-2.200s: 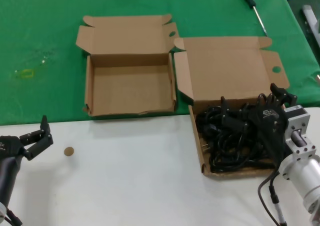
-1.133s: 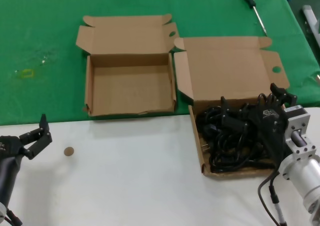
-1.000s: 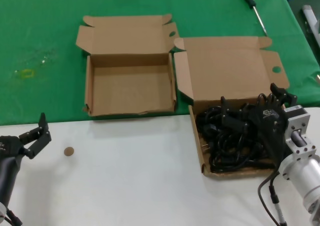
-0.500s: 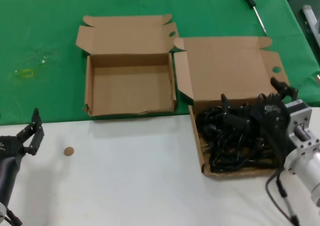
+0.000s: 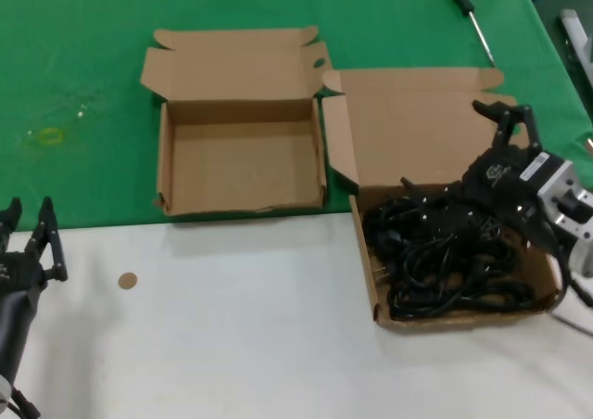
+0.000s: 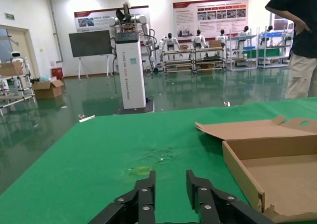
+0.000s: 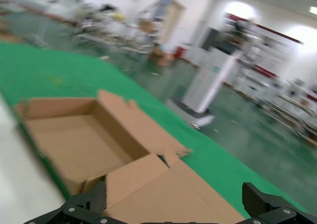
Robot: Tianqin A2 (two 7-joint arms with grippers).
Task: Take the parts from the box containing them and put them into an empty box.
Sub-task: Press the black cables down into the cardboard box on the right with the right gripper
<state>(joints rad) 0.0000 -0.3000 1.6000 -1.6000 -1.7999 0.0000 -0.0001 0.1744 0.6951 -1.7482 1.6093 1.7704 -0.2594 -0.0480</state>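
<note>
The black power cords [image 5: 445,257] lie tangled in the low-walled box [image 5: 371,280] at 4 o'clock on the surface [image 5: 250,345]; the right gripper [image 5: 505,122], fingers apart, hangs above its 2 o'clock corner, the left gripper [image 5: 26,234], fingers apart, idles at 8 o'clock, and the taller-walled box [image 5: 163,159] sits bare at 11 o'clock

The open table [image 5: 250,317] in front and just left of the taller-walled box holds only 1 small brown disc [image 5: 127,280].
</note>
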